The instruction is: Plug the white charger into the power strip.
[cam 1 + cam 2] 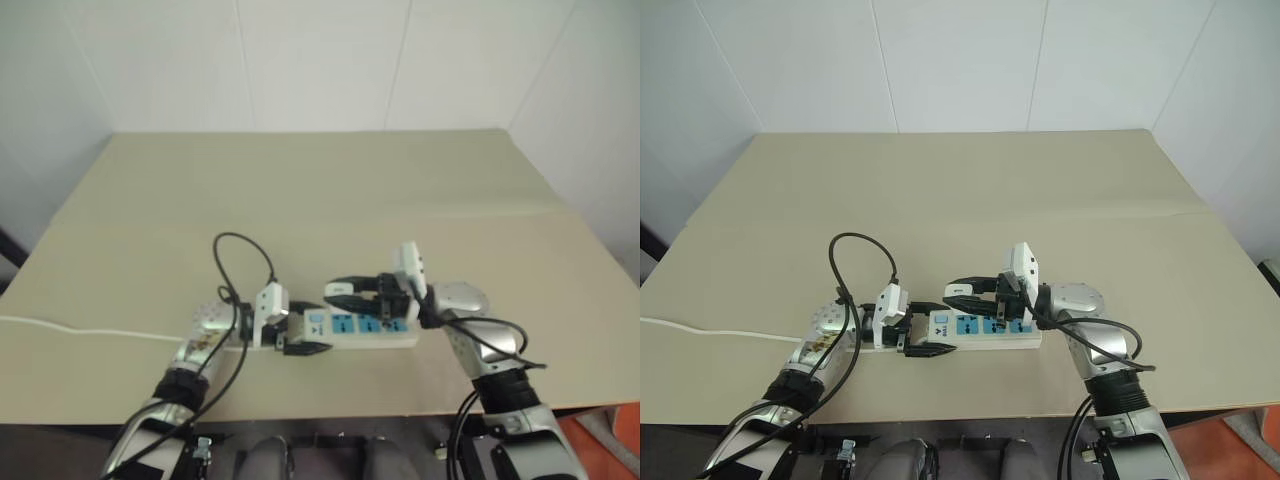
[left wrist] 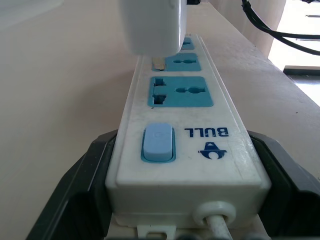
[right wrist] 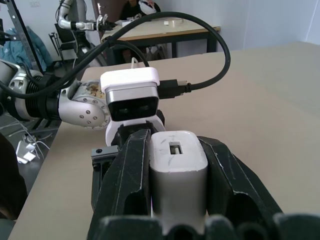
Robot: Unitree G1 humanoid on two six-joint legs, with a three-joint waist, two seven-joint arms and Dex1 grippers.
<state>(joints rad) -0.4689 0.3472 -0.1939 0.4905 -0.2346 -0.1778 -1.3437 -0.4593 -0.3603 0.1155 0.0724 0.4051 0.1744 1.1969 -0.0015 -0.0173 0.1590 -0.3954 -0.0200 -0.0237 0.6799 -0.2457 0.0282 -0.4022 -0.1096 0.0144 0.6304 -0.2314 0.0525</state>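
I've got the small white rounded plastic charger block (image 3: 178, 172) pinched between the right gripper (image 3: 178, 200)'s two black fingers, prongs down, sitting right over the long white plastic power strip with blue-faced sockets (image 1: 362, 327). The strip lies along the near edge of the beige table (image 1: 330, 190), at about 6 o'clock on the tabletop, running 9-to-3. The left gripper (image 2: 182, 200) has its fingers spread wide around the switch end of the strip, one on each long side, bracing it; the thin white cord (image 1: 80, 331) trails off toward 9 o'clock. In the left wrist view a metal prong tip (image 2: 158, 64) is in line with the second socket from the switch; it is still in the air above the strip. My read: step in hand is insertion. To do it well I want the block square to the socket face, prongs lined with the slots, then a straight push down with no twist, left side holding firm so the strip doesn't slide or tip. Risk: a tilted block jams.
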